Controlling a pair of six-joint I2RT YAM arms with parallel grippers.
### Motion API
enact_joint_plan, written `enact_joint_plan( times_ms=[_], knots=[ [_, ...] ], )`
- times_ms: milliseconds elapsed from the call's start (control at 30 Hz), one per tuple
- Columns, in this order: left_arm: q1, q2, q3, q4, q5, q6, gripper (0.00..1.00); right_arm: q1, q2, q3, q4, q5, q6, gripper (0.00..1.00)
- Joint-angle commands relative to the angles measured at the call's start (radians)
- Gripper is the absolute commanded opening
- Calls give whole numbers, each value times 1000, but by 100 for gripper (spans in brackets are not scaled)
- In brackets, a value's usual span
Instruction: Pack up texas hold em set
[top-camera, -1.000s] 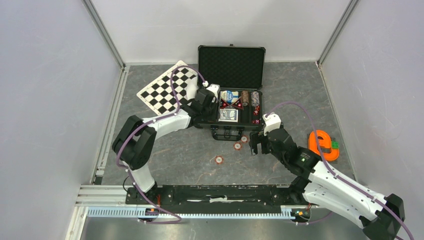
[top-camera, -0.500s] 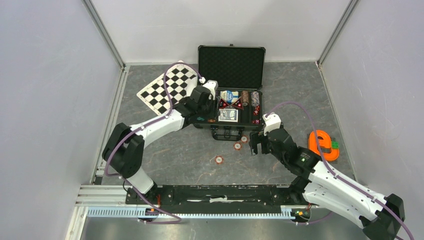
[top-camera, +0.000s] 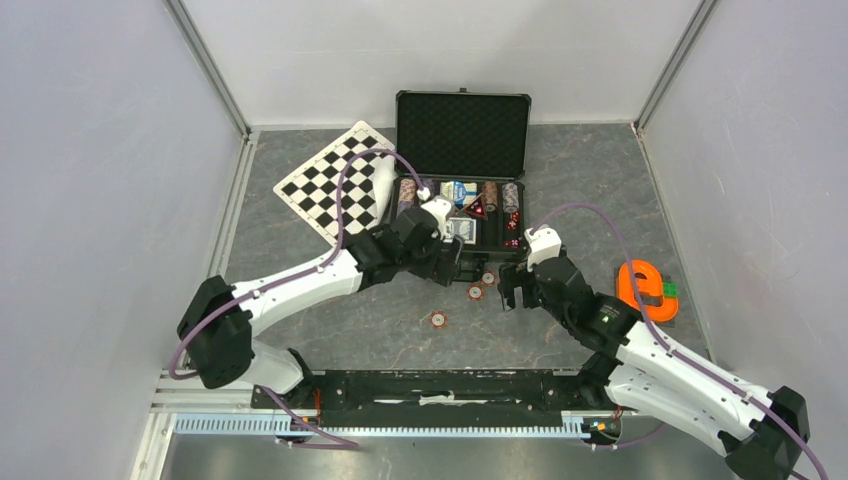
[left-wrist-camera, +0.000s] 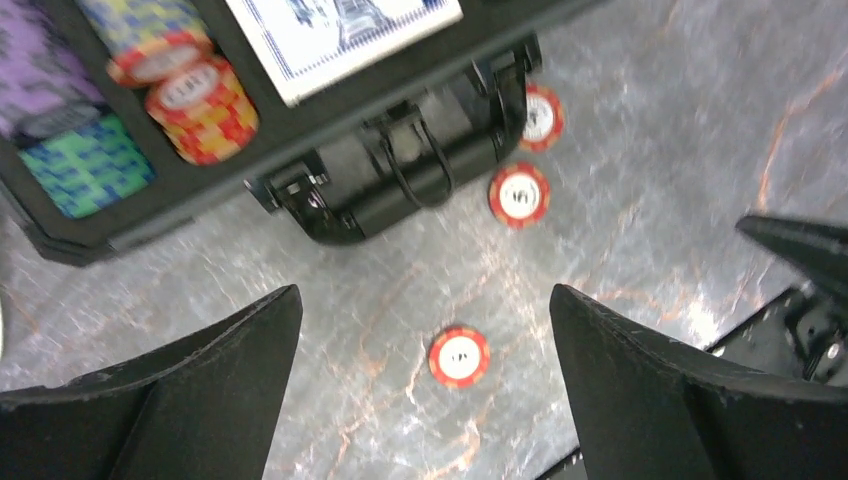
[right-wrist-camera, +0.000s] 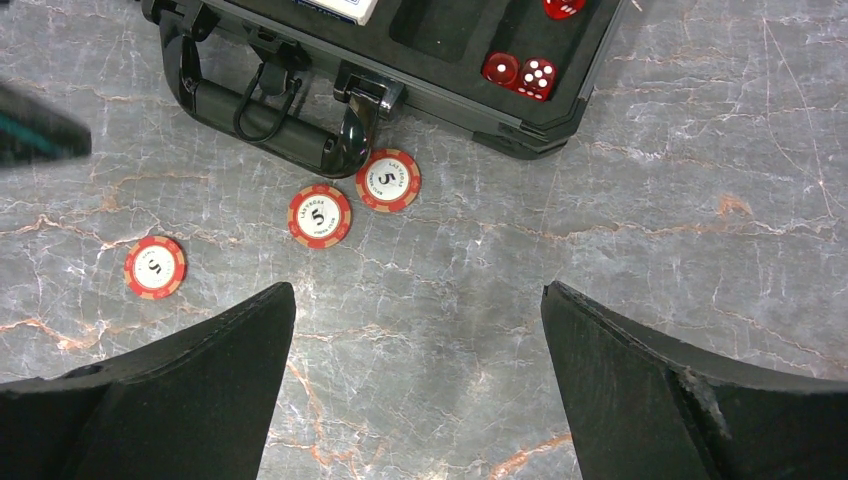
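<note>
The black case (top-camera: 462, 132) lies open at the back, its tray holding chip stacks (left-wrist-camera: 200, 105), a card deck (left-wrist-camera: 340, 30) and red dice (right-wrist-camera: 520, 72). Three red poker chips lie loose on the table in front of the handle (right-wrist-camera: 260, 110): two close together (top-camera: 488, 278) (top-camera: 475, 292) and one nearer the arms (top-camera: 438, 320). My left gripper (top-camera: 452, 264) hovers open just in front of the case, with the nearest chip (left-wrist-camera: 460, 357) on the table below, between its fingers. My right gripper (right-wrist-camera: 418, 290) stands open and empty over bare table, right of the chips (right-wrist-camera: 319, 215).
A black-and-white checkered board (top-camera: 335, 180) lies left of the case. An orange object (top-camera: 645, 290) sits at the right near the wall. Walls close in the table on three sides, and a black rail (top-camera: 430, 385) runs along the near edge.
My left arm has swung from the case's left compartments to the table in front of the handle, and its jaws have opened wide. The right arm has not moved.
</note>
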Motion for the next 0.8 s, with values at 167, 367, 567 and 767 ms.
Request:
enact_joint_plan(
  times_ms=[167,367,567,767],
  knots=[
    [-147,-12,-85,-163,-43,-103,100,-3,-36,29,-87,94,49,99],
    [-200,44,-139,-87,-23,-139,100,-3,-65,12,-118,113,84,99],
    [-234,155,-93,-77,-24,-137,99,-2,-93,8,-137,117,95,99],
    [-246,238,-45,-98,-52,-147,91,-3,-105,9,-145,116,96,99]
  ],
)
